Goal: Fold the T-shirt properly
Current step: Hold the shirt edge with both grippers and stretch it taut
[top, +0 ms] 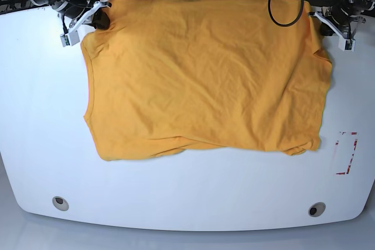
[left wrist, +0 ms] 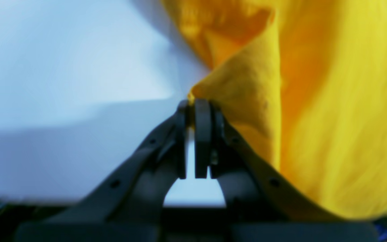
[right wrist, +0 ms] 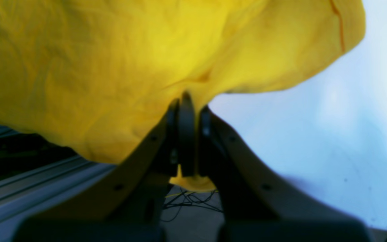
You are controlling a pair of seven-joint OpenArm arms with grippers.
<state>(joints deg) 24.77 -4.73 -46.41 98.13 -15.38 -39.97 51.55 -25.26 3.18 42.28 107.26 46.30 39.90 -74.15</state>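
Even overhead light is flooding the white surface [top: 187, 203] with barely any shadows; both wrist views are blurring badly, whites glaring bluish, and base-view corners are bending slightly.

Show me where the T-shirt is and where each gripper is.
T-shirt [top: 205, 74]: base view, middle of the spread cloth.
Left gripper [left wrist: 197, 102]: left wrist view, tips pinching a fold.
Right gripper [right wrist: 186, 101]: right wrist view, tips pinching cloth.

The T-shirt [top: 205, 74] covers most of the far half of the table [top: 187, 191]. Bare white runs wide along the near edge and both sides. Both grippers sit at its far corners.
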